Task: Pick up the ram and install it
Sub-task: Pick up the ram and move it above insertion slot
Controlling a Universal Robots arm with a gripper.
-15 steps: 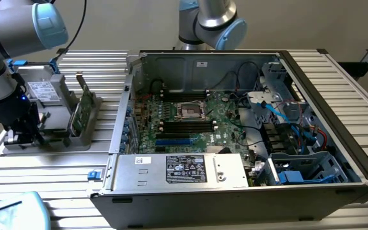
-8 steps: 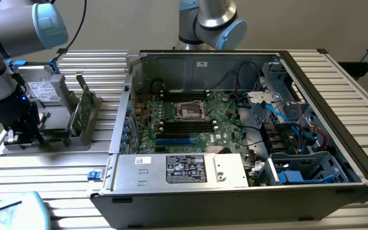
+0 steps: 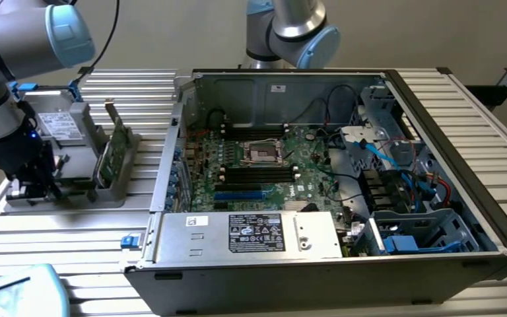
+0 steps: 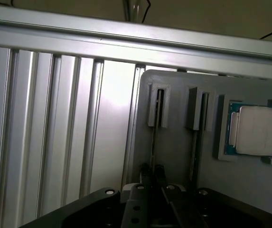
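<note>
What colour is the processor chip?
The processor chip is silver with a teal edge, clearest in the wrist view.

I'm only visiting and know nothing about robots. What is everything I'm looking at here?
computer case: one, black and grey, open, on the table toward the exterior view's right
motherboard: one, green, inside the case
power supply: one, silver with a label, at the case's near edge
table: one, ribbed silver, under everything
holder: one, grey, on the table at the exterior view's left
green card with a silver bracket: one, upright in the holder
processor chip: one, silver, in a holder recess
ram: two, thin dark edges, standing in holder slots
robot arm: one, grey with light blue caps, reaching down to the holder
gripper: one, black, shut on one ram
</note>
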